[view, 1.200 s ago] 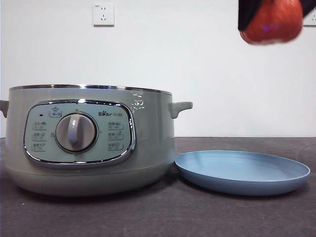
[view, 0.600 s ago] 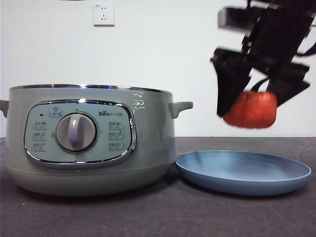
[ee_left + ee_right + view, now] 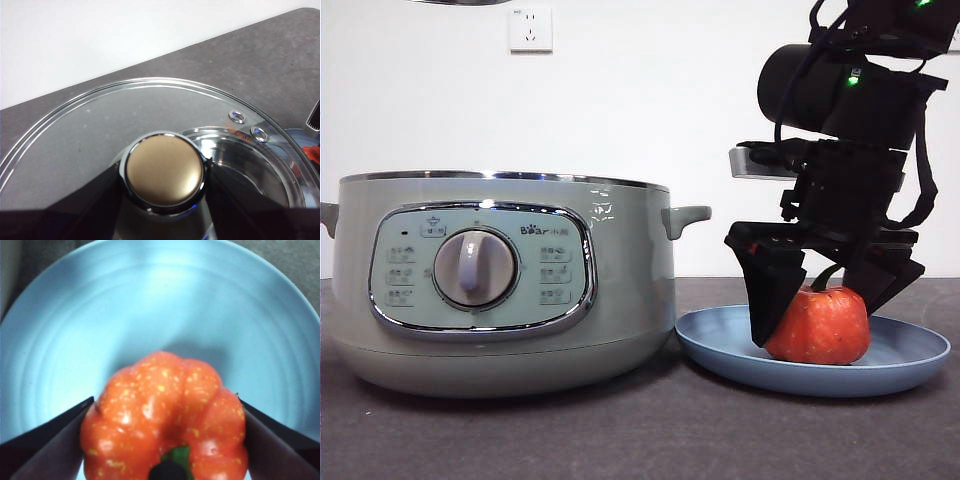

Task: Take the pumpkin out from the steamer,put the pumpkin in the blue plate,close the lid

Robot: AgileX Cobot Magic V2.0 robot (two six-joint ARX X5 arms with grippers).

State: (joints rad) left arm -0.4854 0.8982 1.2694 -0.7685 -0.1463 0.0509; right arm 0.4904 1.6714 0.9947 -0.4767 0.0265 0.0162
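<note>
Now the right tool [image 3: 823, 305] pinches the ribbed orange-red pumpkin [image 3: 818, 325] resting in the shallow light-blue plate [image 3: 720, 345], while the left tool [image 3: 164, 200] clamps the round glass lid's [image 3: 90, 130] knob.

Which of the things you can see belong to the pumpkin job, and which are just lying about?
Part of the job:
pumpkin, held by the right gripper on the blue plate
steamer, open
lid, held by its knob in the left gripper

Just there:
wall socket
table
</note>
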